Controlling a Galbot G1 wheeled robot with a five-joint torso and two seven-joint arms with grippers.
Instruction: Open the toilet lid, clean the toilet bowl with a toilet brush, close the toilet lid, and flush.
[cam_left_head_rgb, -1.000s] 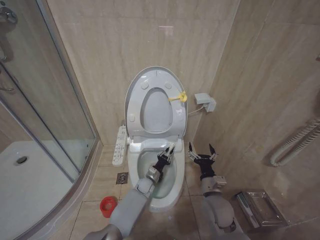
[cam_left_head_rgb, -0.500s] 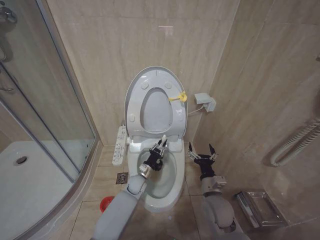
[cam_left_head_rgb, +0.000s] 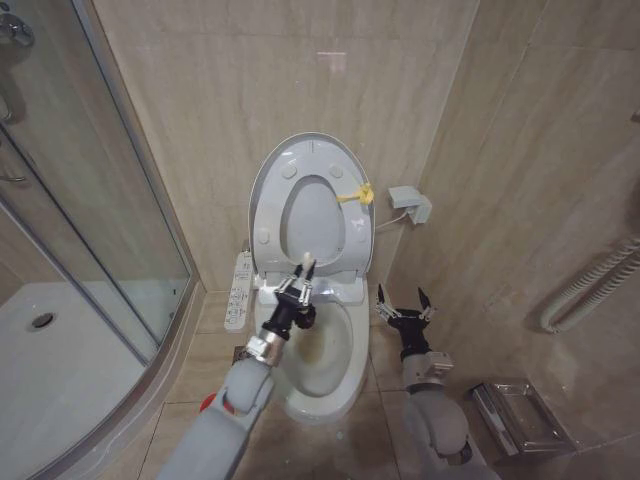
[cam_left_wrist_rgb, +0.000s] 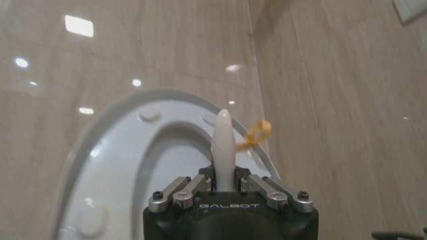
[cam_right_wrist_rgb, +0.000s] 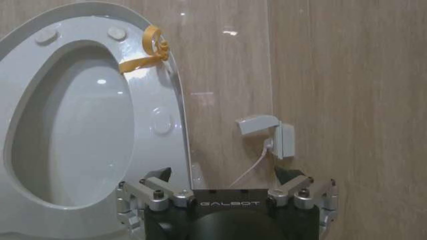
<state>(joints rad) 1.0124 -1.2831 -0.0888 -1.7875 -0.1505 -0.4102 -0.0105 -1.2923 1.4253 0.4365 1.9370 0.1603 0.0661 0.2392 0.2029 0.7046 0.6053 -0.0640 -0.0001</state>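
The toilet lid (cam_left_head_rgb: 312, 215) stands raised against the wall with the ring seat (cam_left_head_rgb: 268, 200) folded up in front of it, and a yellow loop (cam_left_head_rgb: 361, 193) hangs at its edge. Below them the toilet bowl (cam_left_head_rgb: 325, 350) lies open. My left gripper (cam_left_head_rgb: 297, 286) hovers over the bowl's rear left rim, shut on the white handle of the toilet brush (cam_left_head_rgb: 305, 260). The left wrist view shows the handle (cam_left_wrist_rgb: 223, 145) poking up between the fingers; its lower end is hidden. To the right of the bowl my right gripper (cam_left_head_rgb: 401, 301) is open and holds nothing.
A white control panel (cam_left_head_rgb: 240, 290) runs along the bowl's left side. The glass shower enclosure (cam_left_head_rgb: 90, 230) fills the left. A wall socket (cam_left_head_rgb: 412, 205) with a cable is right of the lid. A metal tray (cam_left_head_rgb: 520, 415) and a hose (cam_left_head_rgb: 590, 285) are at the right wall.
My left gripper has carried the brush handle from the bowl's middle right toward its rear left rim. The right arm has not moved.
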